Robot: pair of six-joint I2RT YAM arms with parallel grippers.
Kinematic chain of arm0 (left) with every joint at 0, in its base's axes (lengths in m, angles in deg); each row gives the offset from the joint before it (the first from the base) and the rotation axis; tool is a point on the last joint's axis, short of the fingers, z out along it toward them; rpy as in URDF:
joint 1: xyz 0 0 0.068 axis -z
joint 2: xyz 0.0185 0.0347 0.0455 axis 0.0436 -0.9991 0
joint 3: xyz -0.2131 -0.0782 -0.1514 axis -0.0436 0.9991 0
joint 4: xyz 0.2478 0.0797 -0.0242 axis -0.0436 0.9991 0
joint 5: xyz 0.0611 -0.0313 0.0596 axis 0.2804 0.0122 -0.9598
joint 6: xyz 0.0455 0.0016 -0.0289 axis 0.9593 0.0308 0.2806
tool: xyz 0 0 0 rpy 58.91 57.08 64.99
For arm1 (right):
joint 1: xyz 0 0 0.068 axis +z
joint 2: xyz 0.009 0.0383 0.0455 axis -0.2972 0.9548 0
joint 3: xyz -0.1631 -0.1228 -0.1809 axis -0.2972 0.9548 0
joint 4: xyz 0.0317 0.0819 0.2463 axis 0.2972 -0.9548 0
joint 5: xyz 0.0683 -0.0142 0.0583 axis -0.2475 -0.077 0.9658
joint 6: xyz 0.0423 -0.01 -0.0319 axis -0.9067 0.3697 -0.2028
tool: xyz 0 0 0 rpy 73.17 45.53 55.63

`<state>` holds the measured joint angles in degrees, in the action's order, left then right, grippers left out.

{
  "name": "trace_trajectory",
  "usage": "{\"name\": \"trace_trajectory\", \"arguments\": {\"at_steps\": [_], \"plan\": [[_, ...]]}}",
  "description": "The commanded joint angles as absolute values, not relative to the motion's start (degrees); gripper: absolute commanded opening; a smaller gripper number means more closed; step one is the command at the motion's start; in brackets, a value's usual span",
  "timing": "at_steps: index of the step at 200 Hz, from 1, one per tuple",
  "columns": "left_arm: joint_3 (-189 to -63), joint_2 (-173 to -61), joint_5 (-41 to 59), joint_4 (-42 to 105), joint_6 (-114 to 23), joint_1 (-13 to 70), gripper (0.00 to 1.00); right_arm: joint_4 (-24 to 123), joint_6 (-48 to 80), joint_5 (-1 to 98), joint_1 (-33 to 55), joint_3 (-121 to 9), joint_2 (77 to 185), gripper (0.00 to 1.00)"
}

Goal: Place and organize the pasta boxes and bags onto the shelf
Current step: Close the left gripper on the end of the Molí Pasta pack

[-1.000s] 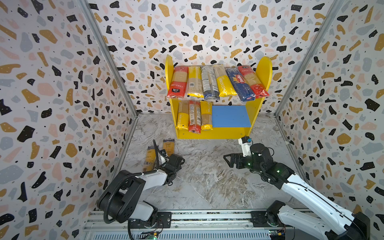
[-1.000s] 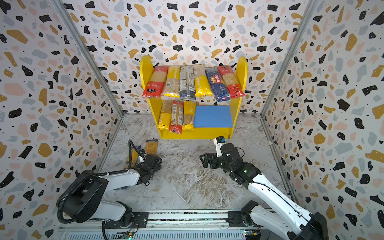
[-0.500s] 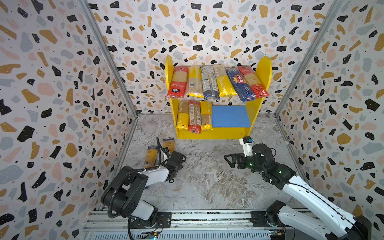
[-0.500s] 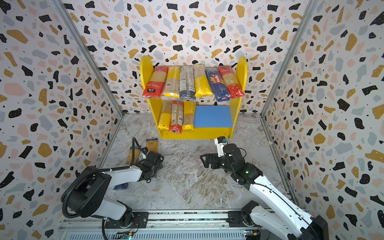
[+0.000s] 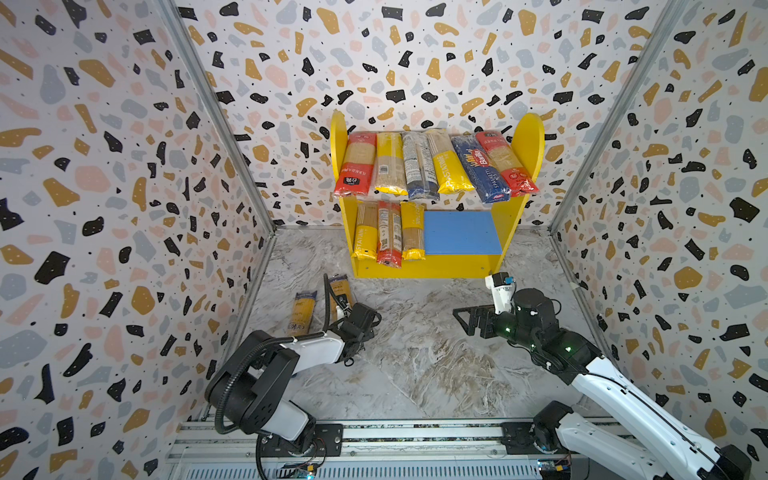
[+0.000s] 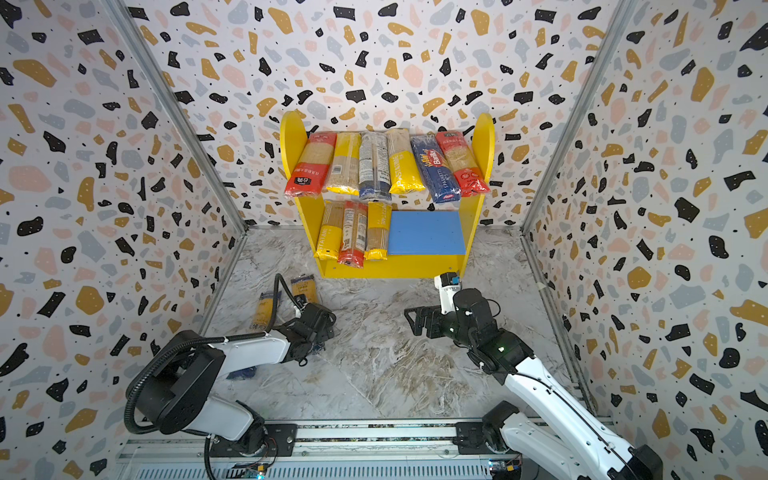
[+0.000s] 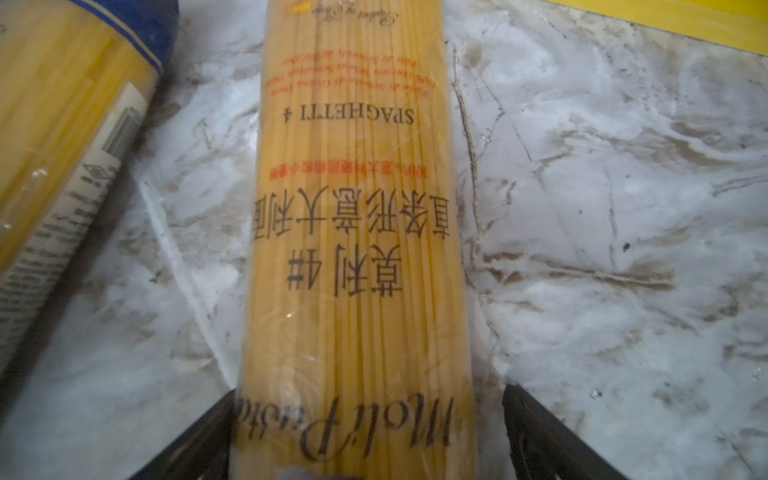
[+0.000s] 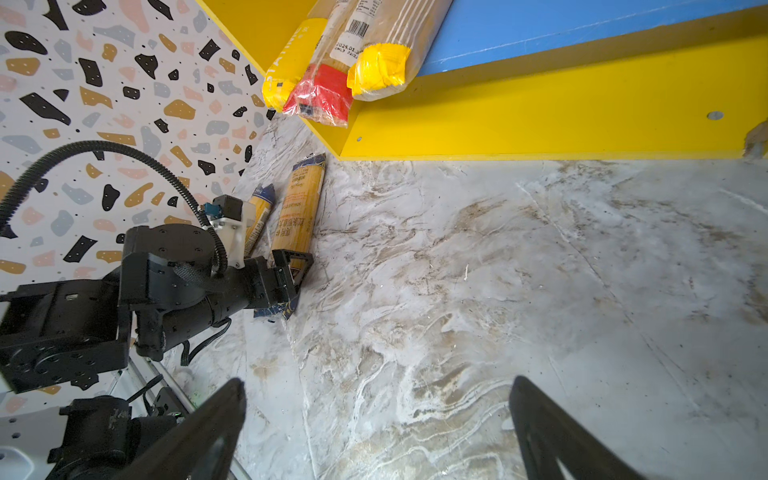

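Marble floor (image 5: 415,374) under yellow shelf (image 5: 432,268) and two loose spaghetti packets (image 5: 300,309).

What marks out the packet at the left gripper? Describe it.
Front-left of the yellow shelf, two spaghetti packets lie on the floor. The SPAGHETTI 4 packet sits between the fingers of the left gripper, farther from the wall. It shows black Chinese print; its neighbour, a white label.

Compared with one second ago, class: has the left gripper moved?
Yes. In both top views the left gripper has crept slightly rightward and nearer the shelf.
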<state>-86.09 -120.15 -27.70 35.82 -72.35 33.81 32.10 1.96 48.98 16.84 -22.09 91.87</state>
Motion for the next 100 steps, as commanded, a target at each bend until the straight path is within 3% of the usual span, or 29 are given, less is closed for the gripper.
{"name": "trace_trajectory", "arguments": {"at_steps": [1, 100], "plan": [[-85.71, -118.13, -29.75, 36.95, -73.41, 34.14, 0.95, 30.23, 2.94, 49.24, 16.66, -22.41, 90.5, 0.99], [-85.93, -124.0, -29.9, 33.73, -73.93, 34.21, 0.97, 27.49, 3.32, 48.43, 16.55, -23.72, 88.26, 0.99]]}}
